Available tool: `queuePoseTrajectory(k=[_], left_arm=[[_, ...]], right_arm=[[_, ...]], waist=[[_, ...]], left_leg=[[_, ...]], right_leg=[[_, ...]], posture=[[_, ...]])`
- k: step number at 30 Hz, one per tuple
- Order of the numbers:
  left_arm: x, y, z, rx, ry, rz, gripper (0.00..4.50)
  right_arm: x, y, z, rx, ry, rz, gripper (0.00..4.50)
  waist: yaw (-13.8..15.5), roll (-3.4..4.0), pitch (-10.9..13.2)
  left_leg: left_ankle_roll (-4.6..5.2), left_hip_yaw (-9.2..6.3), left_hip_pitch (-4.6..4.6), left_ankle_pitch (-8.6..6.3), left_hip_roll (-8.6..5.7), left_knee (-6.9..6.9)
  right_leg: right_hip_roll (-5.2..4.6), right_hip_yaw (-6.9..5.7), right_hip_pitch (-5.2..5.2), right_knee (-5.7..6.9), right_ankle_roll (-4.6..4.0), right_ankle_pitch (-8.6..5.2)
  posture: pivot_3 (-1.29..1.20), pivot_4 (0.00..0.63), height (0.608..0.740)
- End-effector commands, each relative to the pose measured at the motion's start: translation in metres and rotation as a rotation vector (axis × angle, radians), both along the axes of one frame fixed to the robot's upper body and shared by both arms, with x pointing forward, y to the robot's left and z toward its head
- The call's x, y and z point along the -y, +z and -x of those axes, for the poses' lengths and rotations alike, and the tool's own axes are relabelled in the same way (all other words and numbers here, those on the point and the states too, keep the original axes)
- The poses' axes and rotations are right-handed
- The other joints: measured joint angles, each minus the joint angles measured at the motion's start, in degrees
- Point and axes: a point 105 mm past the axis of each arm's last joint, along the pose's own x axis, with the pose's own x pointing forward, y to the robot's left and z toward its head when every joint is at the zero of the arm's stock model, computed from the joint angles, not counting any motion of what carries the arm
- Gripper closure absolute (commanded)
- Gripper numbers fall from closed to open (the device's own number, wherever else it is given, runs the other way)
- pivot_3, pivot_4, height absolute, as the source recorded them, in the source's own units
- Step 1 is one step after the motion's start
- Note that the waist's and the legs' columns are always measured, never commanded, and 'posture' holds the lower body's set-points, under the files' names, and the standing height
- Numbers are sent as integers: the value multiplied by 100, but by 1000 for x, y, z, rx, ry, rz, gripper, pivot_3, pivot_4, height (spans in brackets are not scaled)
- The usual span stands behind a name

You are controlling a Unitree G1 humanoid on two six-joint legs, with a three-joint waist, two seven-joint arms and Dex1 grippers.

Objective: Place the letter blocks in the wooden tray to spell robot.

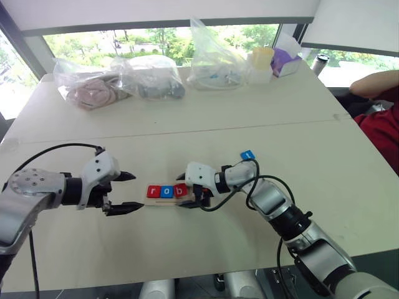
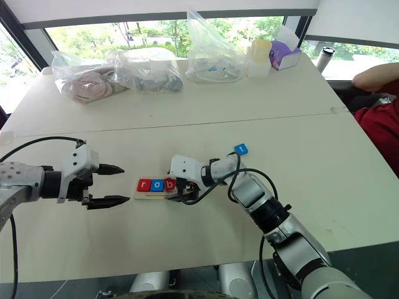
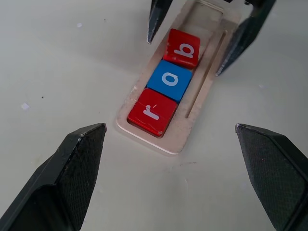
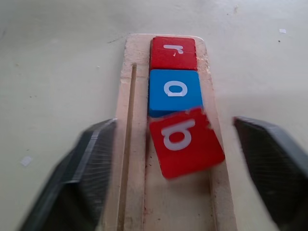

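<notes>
Tiles r, o and b are sitting in the wooden tray (image 4: 129,144) on the worktop, the red b tile (image 4: 185,142) lying crooked. Right gripper (image 4: 175,168) fingers are spreading wide around it; left gripper (image 1: 124,192) is waiting with fingers apart.

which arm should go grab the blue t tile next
Right, probably. The blue t tile lies beyond the right gripper, which stands open over the wooden tray; the left gripper is off the tray's left end.
</notes>
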Motion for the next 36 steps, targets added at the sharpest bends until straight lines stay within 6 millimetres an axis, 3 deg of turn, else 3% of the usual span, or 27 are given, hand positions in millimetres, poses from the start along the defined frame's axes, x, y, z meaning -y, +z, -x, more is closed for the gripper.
queuePoseTrajectory(k=[1, 6, 22, 31, 36], left_arm=[[4, 5, -2, 31, -18, 3, 0], [7, 4, -3, 35, -21, 11, 0], [8, 2, -10, 63, -29, 2, 0], [8, 1, -13, 72, -34, -4, 0], [11, 4, -12, 73, -41, 12, 0]], right_arm=[[-5, 16, -2, 55, 16, -34, 38], [-9, 29, -4, 42, -2, -85, 38], [2, 12, 22, -101, -5, -34, 38], [-4, 18, 22, -115, -22, -62, 38], [11, 34, 6, -67, -121, -100, 38]], waist=[[0, 0, 0], [-3, 0, 0], [-3, 0, 0], [-2, -1, -1], [-1, -1, 0]], left_leg=[[0, 0, 0, 0, 0, 0], [0, -1, 1, 0, 0, 0], [0, -2, 4, 0, 0, 0], [0, -2, 5, 0, 0, 0], [-1, -1, 4, 0, 0, 1]], right_leg=[[0, 0, 0, 0, 0, 0], [1, 0, 0, 3, 0, 0], [1, -1, -1, 11, 1, 0], [2, -1, -2, 15, 1, 0], [1, -1, -2, 15, 1, 0]], posture=[[0, 150, 740], [0, 150, 740], [0, 150, 740], [0, 150, 740], [0, 150, 740]])
